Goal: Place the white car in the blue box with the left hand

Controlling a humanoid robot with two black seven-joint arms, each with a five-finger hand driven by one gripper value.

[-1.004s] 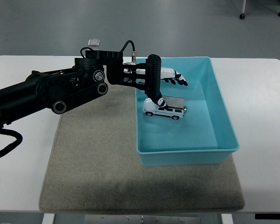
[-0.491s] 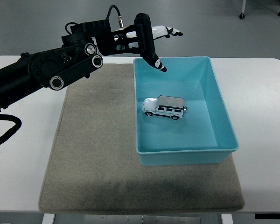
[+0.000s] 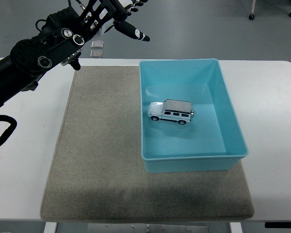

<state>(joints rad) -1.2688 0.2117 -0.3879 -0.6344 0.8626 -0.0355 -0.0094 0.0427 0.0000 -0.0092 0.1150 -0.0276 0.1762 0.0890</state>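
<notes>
The white car (image 3: 171,112) stands on its wheels on the floor of the blue box (image 3: 232,116), left of the middle, nose pointing left. My left hand (image 3: 126,19) is raised high at the picture's top, up and left of the box and well clear of the car. Its fingers (image 3: 136,33) are spread and hold nothing; part of the hand is cut off by the top edge. The right arm is out of view.
The box sits on the right part of a grey felt mat (image 3: 97,155) on the white table (image 3: 24,160). Two small grey squares (image 3: 97,48) lie on the floor beyond the table's far edge. A black cable (image 3: 2,136) loops at the left.
The left hand let go of the car, lifted out of the box and drew back up and to the left. The car stays where it was set.
</notes>
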